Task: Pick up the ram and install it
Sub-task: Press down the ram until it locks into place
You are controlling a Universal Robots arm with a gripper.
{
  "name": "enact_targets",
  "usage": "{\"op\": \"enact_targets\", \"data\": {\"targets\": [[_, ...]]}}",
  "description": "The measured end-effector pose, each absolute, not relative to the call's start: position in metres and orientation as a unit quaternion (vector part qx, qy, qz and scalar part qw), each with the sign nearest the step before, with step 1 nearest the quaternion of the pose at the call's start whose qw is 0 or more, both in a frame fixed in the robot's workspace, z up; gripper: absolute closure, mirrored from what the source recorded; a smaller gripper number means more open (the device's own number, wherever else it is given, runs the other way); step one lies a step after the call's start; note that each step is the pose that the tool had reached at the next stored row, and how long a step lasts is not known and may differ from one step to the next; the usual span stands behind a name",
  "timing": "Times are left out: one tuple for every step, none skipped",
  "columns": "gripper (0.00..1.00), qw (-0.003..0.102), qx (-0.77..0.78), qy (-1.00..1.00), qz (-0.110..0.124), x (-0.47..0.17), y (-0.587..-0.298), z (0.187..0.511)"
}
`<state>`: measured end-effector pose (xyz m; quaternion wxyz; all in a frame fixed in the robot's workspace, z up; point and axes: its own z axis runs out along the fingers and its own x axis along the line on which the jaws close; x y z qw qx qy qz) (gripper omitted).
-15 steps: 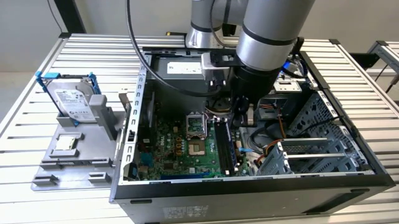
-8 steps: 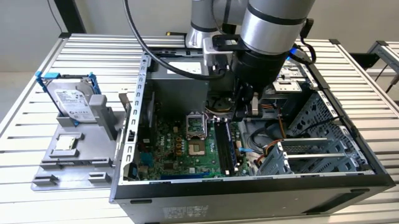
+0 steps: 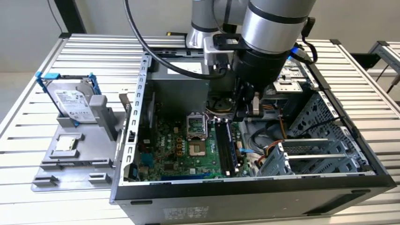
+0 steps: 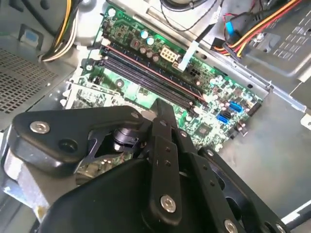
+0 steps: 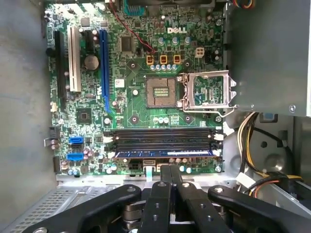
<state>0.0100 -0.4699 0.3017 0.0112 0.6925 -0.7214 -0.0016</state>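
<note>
So the arm is reaching down into the open PC case [image 3: 350, 140], with the gripper [image 3: 245, 110] hanging just above the green motherboard [image 3: 187, 154], over the end of the memory slots near the back of the case; in the first wrist view the two fingers [image 5: 169, 180] are pressed flat together with nothing between them, so the jaws are fully closed and holding nothing; the second wrist view shows the same black linkage [image 4: 163, 145] pinched together over the board. The ram [image 5: 165, 152] is already sitting in the board: in the first wrist view it's the blue stick lying in the slot nearest the gripper, running the full length between the white end clips [image 5: 218, 137], with the other black slots [image 5: 163, 135] right beside it looking unfilled; in the exterior view you can see it as a blue strip [image 3: 225, 147] standing on edge in the slots, just below the gripper. The CPU socket [image 5: 160, 92] is open, with its metal bracket [image 5: 208, 91] flipped out next to it; yellow and black cables [image 5: 245, 141] bunch up beside the board near the slot ends. Outside the case, on the exterior view's left, a silver hard drive [image 3: 74, 105] in blue brackets stands propped on a grey fixture [image 3: 75, 159] on the slatted table [image 3: 37, 61], well apart from the arm.
</note>
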Motion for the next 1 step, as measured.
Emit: {"op": "enact_targets", "data": {"targets": [[1.0, 0.011, 0.692, -0.721, -0.002, 0.01, -0.4699, 0.3017]]}}
